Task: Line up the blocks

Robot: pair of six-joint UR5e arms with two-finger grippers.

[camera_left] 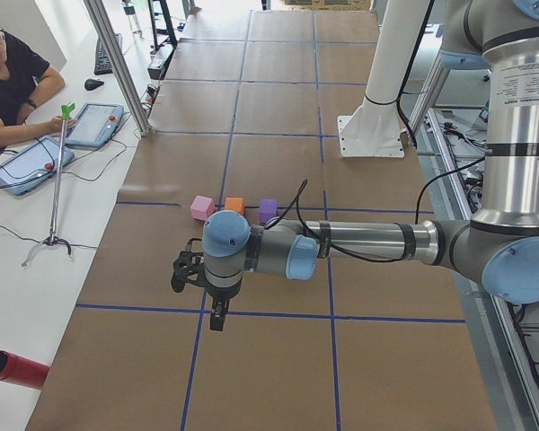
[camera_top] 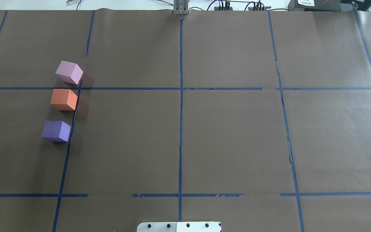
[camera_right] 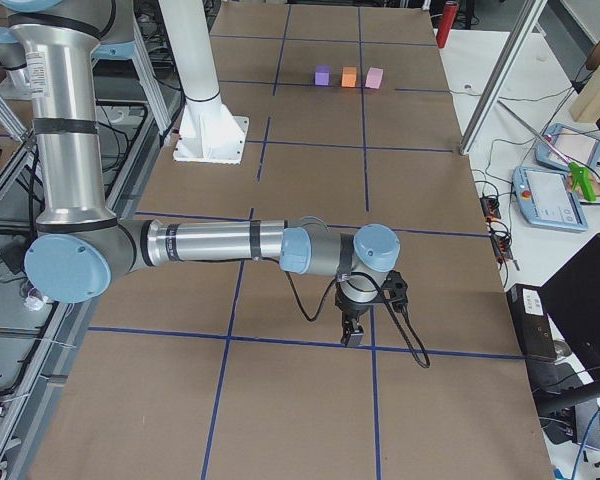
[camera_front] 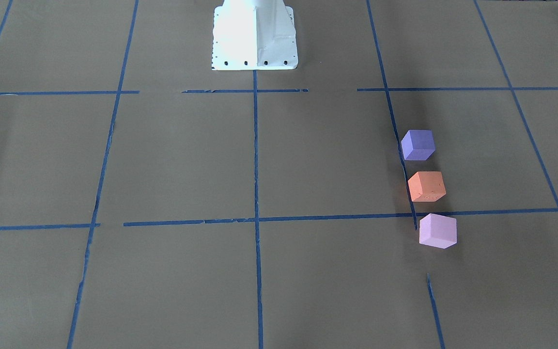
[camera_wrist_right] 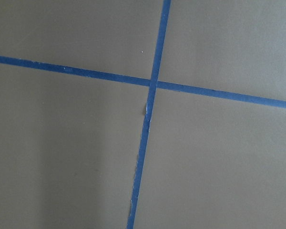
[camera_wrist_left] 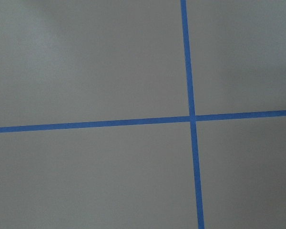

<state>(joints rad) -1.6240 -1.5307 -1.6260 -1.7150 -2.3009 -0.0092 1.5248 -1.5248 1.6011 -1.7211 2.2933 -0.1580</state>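
Three cubes stand in a row on the brown paper, apart from each other: violet-blue [camera_front: 418, 145], orange [camera_front: 426, 186], pale pink-lilac [camera_front: 437, 231]. In the overhead view they sit at the left: pink [camera_top: 69, 72], orange [camera_top: 64, 100], violet-blue [camera_top: 56, 130]. My left gripper [camera_left: 217, 319] shows only in the exterior left view, pointing down, well away from the cubes [camera_left: 234, 206]; I cannot tell whether it is open. My right gripper [camera_right: 352, 335] shows only in the exterior right view, far from the cubes [camera_right: 349, 76]; I cannot tell its state. Both wrist views show only paper and tape.
The white robot base [camera_front: 255, 36] stands at the table's middle edge. Blue tape lines [camera_top: 181, 112] grid the paper. An operator [camera_left: 4, 72] sits beside the table with tablets [camera_left: 94, 124], a grabber tool [camera_left: 57, 180] and a red cylinder [camera_left: 13, 370].
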